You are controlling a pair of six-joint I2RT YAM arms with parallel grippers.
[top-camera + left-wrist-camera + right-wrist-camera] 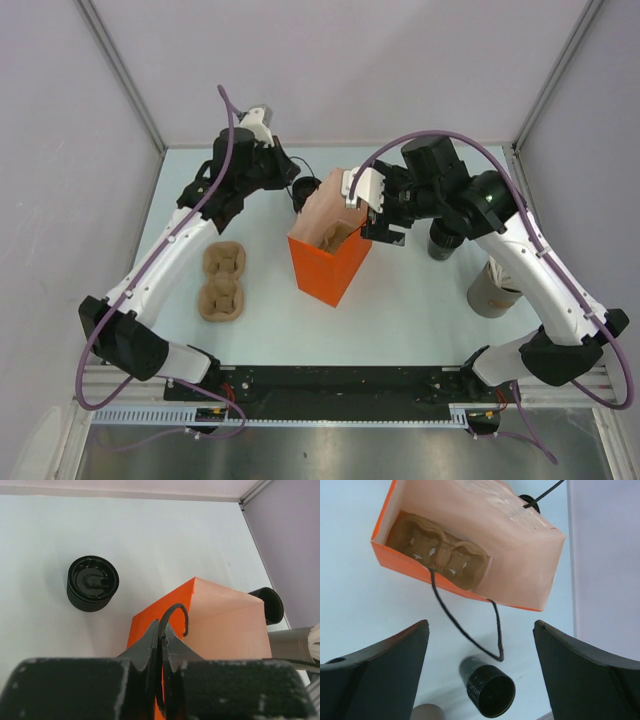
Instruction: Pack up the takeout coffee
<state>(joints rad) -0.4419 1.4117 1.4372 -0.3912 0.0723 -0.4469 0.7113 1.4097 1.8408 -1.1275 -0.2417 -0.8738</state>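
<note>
The orange paper bag (330, 262) stands open mid-table, with a brown pulp tray (440, 557) lying inside it. My left gripper (161, 630) is shut on the bag's far black cord handle (177, 611), holding that side up. One black lidded takeout coffee (92, 582) stands behind the bag, below my left gripper. Another black cup (487, 687) stands on the table right of the bag (510, 570), below the bag's loose near handle (470, 635). My right gripper (480, 625) hangs open above this cup and the bag's rim, holding nothing.
A second brown pulp cup tray (222, 283) lies on the table left of the bag. A grey tub (492, 288) stands at the right, under my right arm. The grey tub (295, 645) holds white sticks. Walls close in the back and both sides.
</note>
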